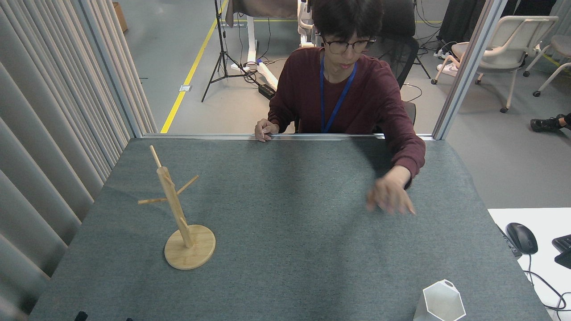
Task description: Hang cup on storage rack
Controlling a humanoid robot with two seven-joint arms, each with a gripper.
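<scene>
Currently: cup [441, 304] upright, near-right corner of counter [290, 232], opening up; storage rack [180, 218] far left, well apart, pegs bare. Neither claw in view, state can't tell. Person's hand [390, 196] hovers mid-right. Tip: right arm grasps body, handle hole left free for peg.
</scene>
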